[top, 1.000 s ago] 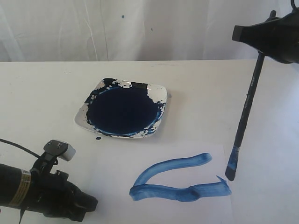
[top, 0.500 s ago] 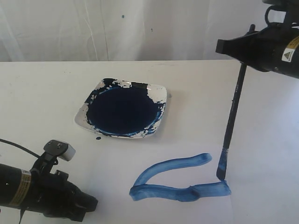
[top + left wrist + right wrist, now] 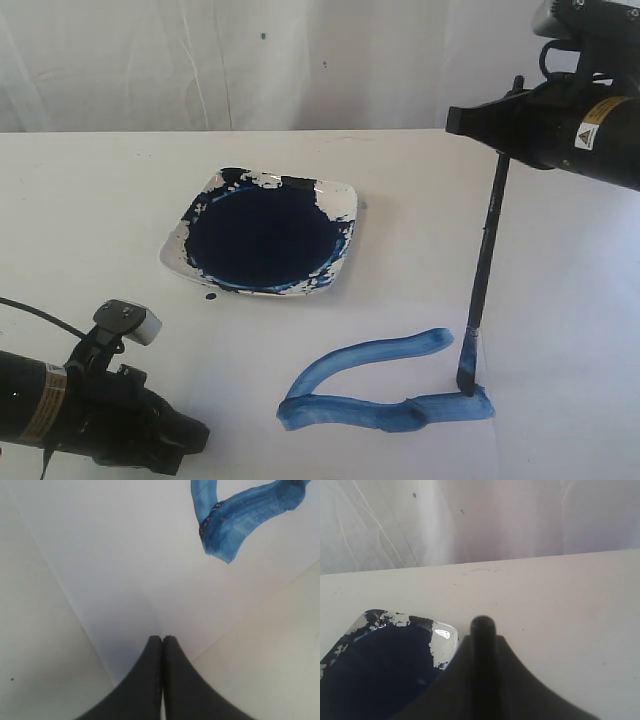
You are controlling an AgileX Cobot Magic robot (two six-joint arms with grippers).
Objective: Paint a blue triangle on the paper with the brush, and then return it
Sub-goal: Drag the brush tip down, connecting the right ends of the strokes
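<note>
The brush (image 3: 484,262) hangs almost upright from my right gripper (image 3: 476,121), which is shut on the top of its black handle (image 3: 483,626). Its blue tip touches the right end of the lower stroke of the unfinished blue triangle (image 3: 385,411). Only two thick strokes show, joined at the left and apart at the right. They lie on the white paper (image 3: 250,350). My left gripper (image 3: 162,639) is shut and empty, low over a corner of the paper (image 3: 125,565). One blue stroke end (image 3: 235,520) lies ahead of it.
A square white dish (image 3: 262,235) of dark blue paint sits mid-table behind the paper; its rim (image 3: 442,635) shows beside the right jaws. The left arm (image 3: 90,410) lies at the front left. White cloth hangs behind the table.
My right gripper has moved left with the brush. The brush has swung more upright, and its tip has come from beside the lower stroke onto that stroke's right end.
</note>
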